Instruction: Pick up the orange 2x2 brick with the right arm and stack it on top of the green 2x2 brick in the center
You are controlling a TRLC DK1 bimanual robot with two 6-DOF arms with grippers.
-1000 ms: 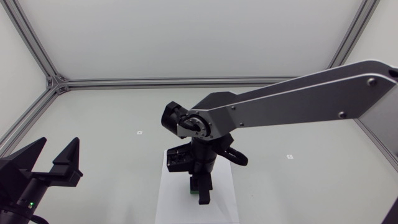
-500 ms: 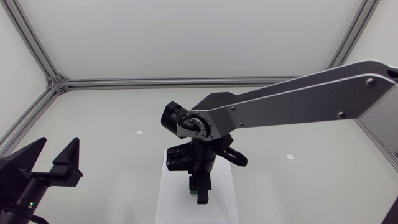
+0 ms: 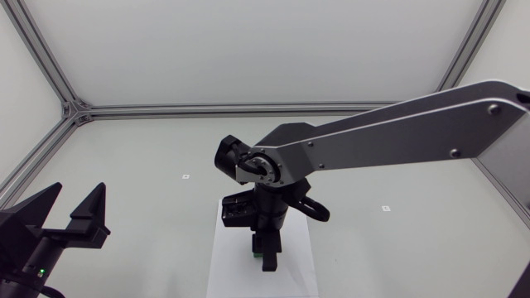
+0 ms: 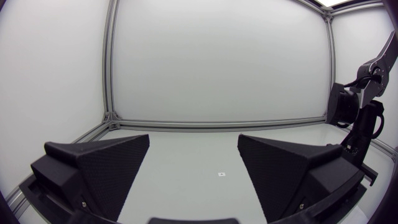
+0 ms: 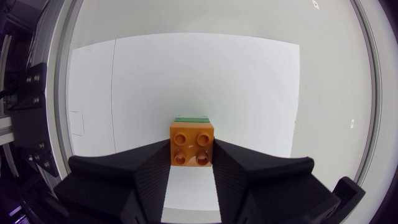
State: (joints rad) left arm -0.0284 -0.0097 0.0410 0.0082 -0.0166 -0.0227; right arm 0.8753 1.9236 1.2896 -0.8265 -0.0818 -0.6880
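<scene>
- right gripper clamped on orange brick, a finger on each side
- orange brick right over green brick, above white sheet; contact unclear
- left gripper wide open, holding nothing, table front-left corner

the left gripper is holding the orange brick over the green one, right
Not quite: it is the right gripper that is shut on the orange brick over the green brick, as the right wrist view shows. The left gripper is open with nothing between its fingers.
</scene>
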